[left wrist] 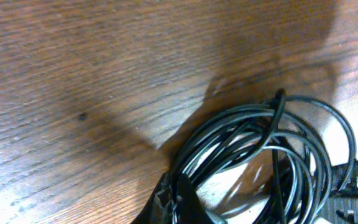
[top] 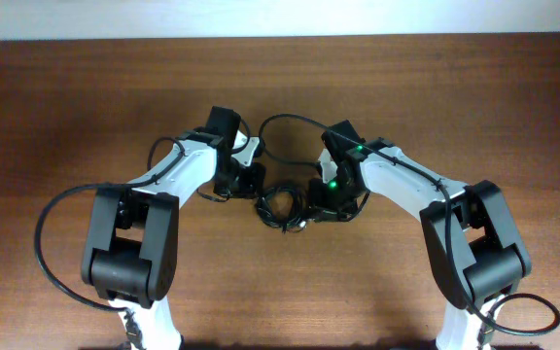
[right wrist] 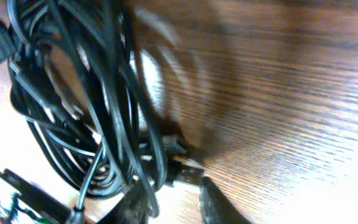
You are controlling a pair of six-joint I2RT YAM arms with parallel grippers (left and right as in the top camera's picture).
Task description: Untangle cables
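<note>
A robotics lab bench, by every sign. A dark brown wood-grain surface (top: 66, 97) is seen filling the overhead view. A white-and-black jointed left robot arm (top: 168, 173) and its matching right robot arm (top: 406, 185) are mounted at the near edge. Small green indicator lights (top: 331, 184) are lit on the right one. A thick black supply cable (top: 45, 243) is looped from the left base, and a plain pale wall strip (top: 280, 15) is glimpsed behind.
</note>
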